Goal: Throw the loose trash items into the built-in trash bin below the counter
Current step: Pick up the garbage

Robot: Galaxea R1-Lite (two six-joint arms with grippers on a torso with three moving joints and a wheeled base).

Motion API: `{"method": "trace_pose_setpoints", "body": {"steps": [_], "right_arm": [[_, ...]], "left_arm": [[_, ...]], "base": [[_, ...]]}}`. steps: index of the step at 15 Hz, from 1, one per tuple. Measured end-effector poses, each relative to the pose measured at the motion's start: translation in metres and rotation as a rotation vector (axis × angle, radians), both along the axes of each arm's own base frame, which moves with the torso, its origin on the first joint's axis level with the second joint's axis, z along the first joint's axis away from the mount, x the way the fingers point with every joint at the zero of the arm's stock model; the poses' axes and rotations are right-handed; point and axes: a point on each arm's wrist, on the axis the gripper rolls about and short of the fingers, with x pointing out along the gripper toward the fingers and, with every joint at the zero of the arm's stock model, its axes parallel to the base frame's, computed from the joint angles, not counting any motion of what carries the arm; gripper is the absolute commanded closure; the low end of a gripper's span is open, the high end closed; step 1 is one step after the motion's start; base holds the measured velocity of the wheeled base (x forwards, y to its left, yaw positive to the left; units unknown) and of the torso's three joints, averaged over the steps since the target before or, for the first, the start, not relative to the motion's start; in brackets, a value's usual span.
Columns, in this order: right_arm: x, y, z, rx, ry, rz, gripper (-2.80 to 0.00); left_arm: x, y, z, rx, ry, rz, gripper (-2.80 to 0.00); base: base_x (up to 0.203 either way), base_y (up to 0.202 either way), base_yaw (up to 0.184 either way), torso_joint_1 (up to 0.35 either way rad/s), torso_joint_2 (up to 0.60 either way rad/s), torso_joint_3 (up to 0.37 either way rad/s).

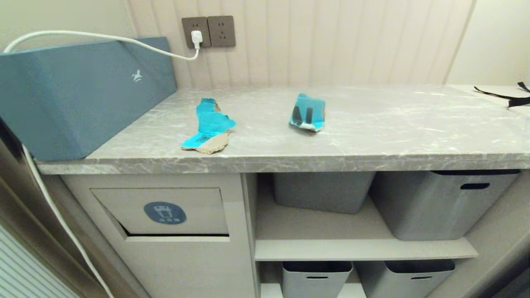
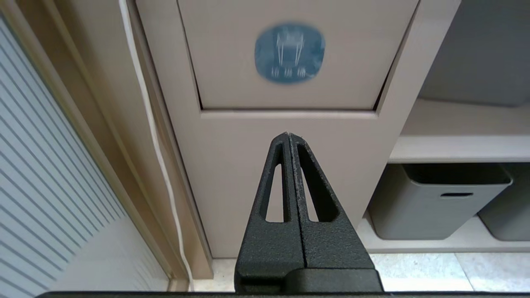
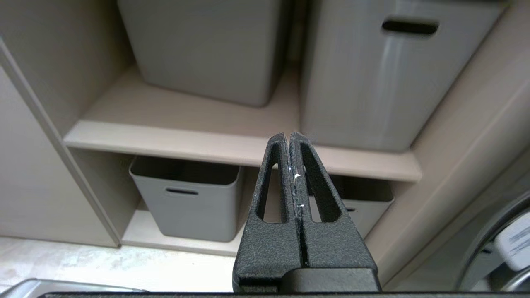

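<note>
Pale ribbed wall panelling backs the counter (image 1: 372,136), a long grey marble-look slab with white veining that runs across your head view. On it you have two loose trash items, both torn turquoise cardboard. The long piece (image 1: 208,129) lies left of centre, near the front edge, its brown ragged end toward you. The shorter piece (image 1: 307,112), with dark markings on its face, sits to the right and a little farther back, well apart from the first. At the left end stands a large grey-blue box (image 1: 78,95) with a small white logo, and a white cable (image 1: 103,38) runs over it to a plug in the wall socket (image 1: 208,31). A black strap (image 1: 507,98) lies at the far right of the slab.

Below the counter on the left you see the built-in trash bin (image 1: 165,211), a beige flap with a blue oval sticker, and a dark gap shows along its lower edge. Right of it are open shelves holding grey tubs (image 1: 439,203), two on the upper shelf and two below.

Neither arm shows in your head view. Your left gripper (image 2: 288,136) is low in front of the bin panel, just under the flap, fingers pressed together and holding nothing. Your right gripper (image 3: 288,136) points at the shelves with the tubs, likewise fully closed and empty.
</note>
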Motion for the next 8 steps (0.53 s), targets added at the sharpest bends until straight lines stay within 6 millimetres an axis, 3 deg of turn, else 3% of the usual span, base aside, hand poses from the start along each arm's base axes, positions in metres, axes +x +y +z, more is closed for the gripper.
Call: {"method": "trace_pose_setpoints", "body": {"steps": [8], "right_arm": [[0.0, -0.0001, 0.0001, 0.008, -0.001, -0.003, 0.0]], "left_arm": [[0.0, 0.0, 0.0001, 0.003, -0.001, -0.001, 0.0]], "base": [[0.0, 0.0, 0.0, 0.2, -0.48, -0.283]]}}
